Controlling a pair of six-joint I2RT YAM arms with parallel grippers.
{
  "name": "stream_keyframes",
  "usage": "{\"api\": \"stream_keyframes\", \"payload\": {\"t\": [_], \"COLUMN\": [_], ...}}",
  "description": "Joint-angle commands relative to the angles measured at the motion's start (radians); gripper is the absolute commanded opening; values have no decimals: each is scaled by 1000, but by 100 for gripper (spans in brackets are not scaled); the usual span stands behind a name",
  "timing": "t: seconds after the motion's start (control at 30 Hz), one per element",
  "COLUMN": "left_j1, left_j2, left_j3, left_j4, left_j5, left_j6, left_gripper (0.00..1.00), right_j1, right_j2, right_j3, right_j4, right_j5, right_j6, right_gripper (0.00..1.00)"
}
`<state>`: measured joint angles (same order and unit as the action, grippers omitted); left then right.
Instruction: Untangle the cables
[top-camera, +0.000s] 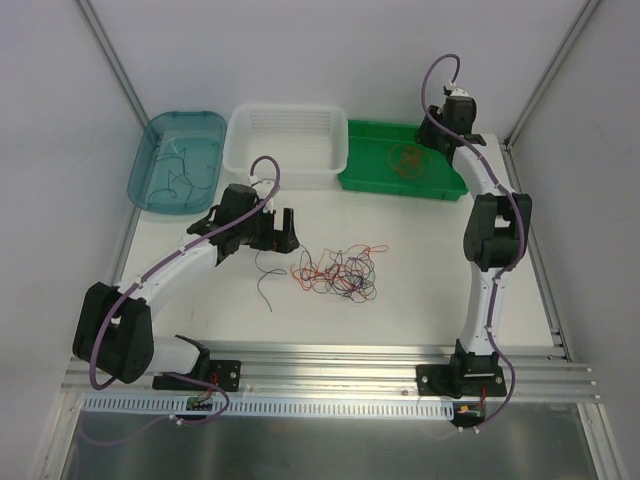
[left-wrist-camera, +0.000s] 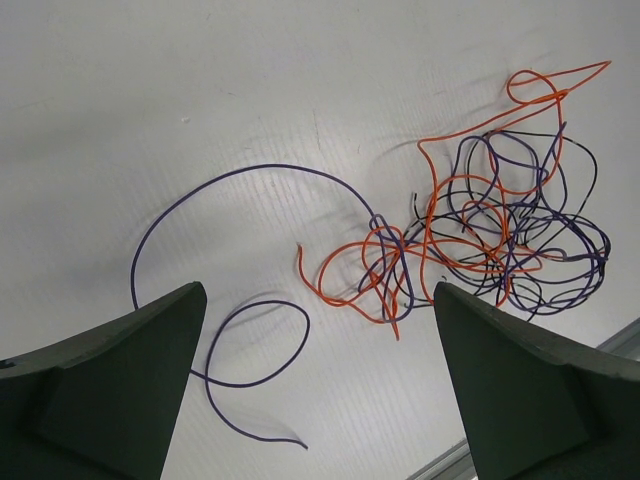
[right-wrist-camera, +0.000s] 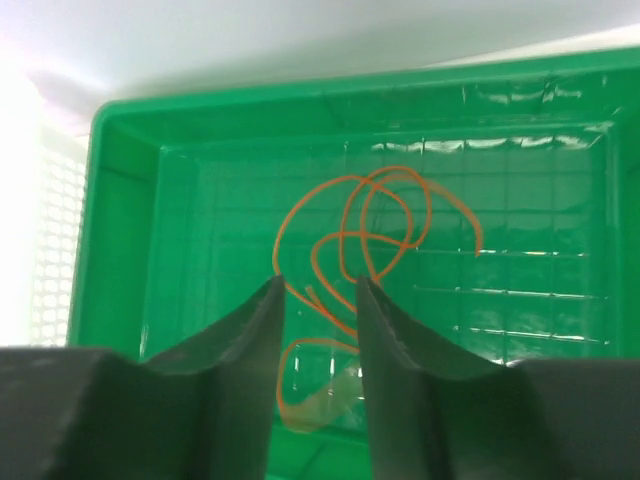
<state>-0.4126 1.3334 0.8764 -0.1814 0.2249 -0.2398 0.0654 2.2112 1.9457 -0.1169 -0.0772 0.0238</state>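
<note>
A tangle of thin orange-red, purple and black cables (top-camera: 335, 270) lies mid-table; it also shows in the left wrist view (left-wrist-camera: 490, 220). One loose dark purple cable (top-camera: 265, 285) trails left from it and curls into a loop (left-wrist-camera: 250, 350). My left gripper (top-camera: 283, 240) hovers just left of the tangle, open and empty (left-wrist-camera: 320, 290), with the purple loop below it on the table. My right gripper (top-camera: 437, 128) hangs over the green tray (top-camera: 440, 185), its jaws a little apart and empty (right-wrist-camera: 318, 285), above a coiled orange cable (right-wrist-camera: 370, 235) lying in the tray.
A translucent blue tray (top-camera: 150, 135) at the back left holds a few dark cables. A white basket (top-camera: 285, 170) stands between it and the green tray. A metal rail (top-camera: 330, 365) runs along the table's near edge.
</note>
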Motion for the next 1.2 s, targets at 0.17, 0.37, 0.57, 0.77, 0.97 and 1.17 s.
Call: {"api": "stream_keyframes", "payload": {"t": [0.17, 0.37, 0.57, 0.77, 0.97, 1.17], "left_j1": [-2, -14, -104, -219, -342, -380], "left_j2": [-3, 4, 9, 19, 6, 41], "left_j3": [38, 52, 39, 6, -59, -67], "left_j4": [-10, -9, -10, -3, 46, 49], "left_j5": [74, 169, 131, 27, -189, -350], "left_j6": [-18, -20, -9, -163, -416, -565], "left_gripper": [99, 99, 99, 99, 99, 96], "right_j1": [-7, 46, 145, 273, 362, 416], "right_j2": [-189, -412, -611, -722, -688, -625], "right_j3": [-66, -203, -519, -743, -863, -904], "right_j4": [-82, -285, -394, -354, -247, -147], "right_j5": [-79, -104, -151, -7, 66, 154], "right_j6": [-5, -16, 67, 198, 271, 381], "right_gripper": [67, 80, 81, 81, 79, 76]}}
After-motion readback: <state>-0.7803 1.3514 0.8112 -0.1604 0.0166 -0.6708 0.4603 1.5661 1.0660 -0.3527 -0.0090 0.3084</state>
